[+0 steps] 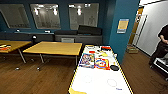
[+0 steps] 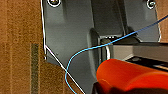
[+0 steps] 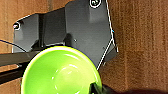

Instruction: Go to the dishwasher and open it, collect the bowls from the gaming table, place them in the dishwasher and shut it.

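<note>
The gaming table (image 1: 98,81) stretches ahead of me, white-topped with a yellowish edge. Colourful board-game sheets (image 1: 95,61) lie across its middle. A black bowl (image 1: 114,67) sits near its right edge, and a red item (image 1: 106,47) lies at its far end. In the right wrist view a lime green bowl (image 3: 61,72) hangs above the wooden floor, with my right gripper (image 3: 98,89) shut on its rim. In the left wrist view a red bowl (image 2: 130,75) shows from the side, held by my left gripper (image 2: 100,88). The dishwasher is out of view.
Two plain yellow wooden tables (image 1: 55,48) (image 1: 11,45) stand to the left on the wood floor. A teal pillar (image 1: 122,27) rises just beyond the gaming table's far right corner. A person (image 1: 162,43) stands at the right, and a cardboard box (image 1: 131,49) sits by the doorway.
</note>
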{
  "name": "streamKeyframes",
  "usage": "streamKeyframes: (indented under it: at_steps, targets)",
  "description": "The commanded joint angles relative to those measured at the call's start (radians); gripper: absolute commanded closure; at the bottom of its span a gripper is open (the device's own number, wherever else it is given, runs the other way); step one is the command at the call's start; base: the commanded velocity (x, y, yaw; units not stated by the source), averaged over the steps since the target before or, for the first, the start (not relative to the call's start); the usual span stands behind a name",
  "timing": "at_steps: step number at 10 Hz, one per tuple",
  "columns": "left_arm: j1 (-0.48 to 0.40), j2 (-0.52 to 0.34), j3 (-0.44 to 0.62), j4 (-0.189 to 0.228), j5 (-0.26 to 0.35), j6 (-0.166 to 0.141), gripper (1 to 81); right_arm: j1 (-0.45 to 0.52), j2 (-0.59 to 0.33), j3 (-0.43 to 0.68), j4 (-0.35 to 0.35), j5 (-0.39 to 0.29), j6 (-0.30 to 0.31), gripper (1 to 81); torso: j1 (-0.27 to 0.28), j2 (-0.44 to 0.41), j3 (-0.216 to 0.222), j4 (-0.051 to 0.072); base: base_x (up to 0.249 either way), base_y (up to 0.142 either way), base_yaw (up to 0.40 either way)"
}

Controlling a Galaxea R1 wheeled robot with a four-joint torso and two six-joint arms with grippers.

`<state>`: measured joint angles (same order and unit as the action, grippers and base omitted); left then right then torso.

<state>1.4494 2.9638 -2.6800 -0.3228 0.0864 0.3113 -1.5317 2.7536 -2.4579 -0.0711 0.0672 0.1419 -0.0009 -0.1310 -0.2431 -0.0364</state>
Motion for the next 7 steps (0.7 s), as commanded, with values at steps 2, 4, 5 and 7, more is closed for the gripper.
streamKeyframes:
  at_steps: [2,4,5,7]
  targets:
    - [-0.042,-0.008,-0.005,-0.007,0.070,0.003,81.1,0.043,-0.007,-0.007,-0.009,-0.063,-0.005,81.1,0.001,0.000,0.000,0.000,-0.082,0.000,0.000]
    - [-0.040,0.005,-0.015,-0.006,0.070,0.003,81.1,0.046,-0.003,-0.012,-0.001,-0.063,-0.004,81.1,0.001,0.000,0.000,0.000,-0.083,0.000,0.000]
    - [-0.042,0.012,-0.026,-0.004,0.070,0.003,81.1,0.046,0.002,-0.012,0.002,-0.063,-0.002,81.1,0.001,0.000,0.000,0.000,-0.082,0.000,0.000]
    - [-0.040,0.014,-0.029,-0.002,0.070,0.003,81.1,0.040,0.007,-0.010,-0.004,-0.063,-0.002,81.1,0.001,0.000,0.000,0.000,-0.082,0.000,0.000]
